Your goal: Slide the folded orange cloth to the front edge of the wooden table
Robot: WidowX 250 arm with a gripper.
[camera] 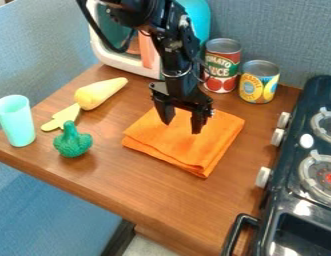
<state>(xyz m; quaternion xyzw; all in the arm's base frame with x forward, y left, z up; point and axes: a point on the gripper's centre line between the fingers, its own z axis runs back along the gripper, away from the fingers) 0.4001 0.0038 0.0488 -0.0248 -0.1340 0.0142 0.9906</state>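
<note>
Your gripper (182, 127) stands open, fingers apart, above the folded orange cloth (184, 142) on the wooden counter (144, 187). Closing too high could pinch only air or the top layer, unfolding it; pressing too low could jam your fingertips. The cloth is nearly square, its slightly longer axis slanting down rightward, one side facing the counter's front edge.

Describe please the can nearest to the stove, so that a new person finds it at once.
Start at the dark stove, right of the wooden counter. Left of its back corner, near the wall, stands the short can with a yellow label; the taller can beside it is red.
</note>
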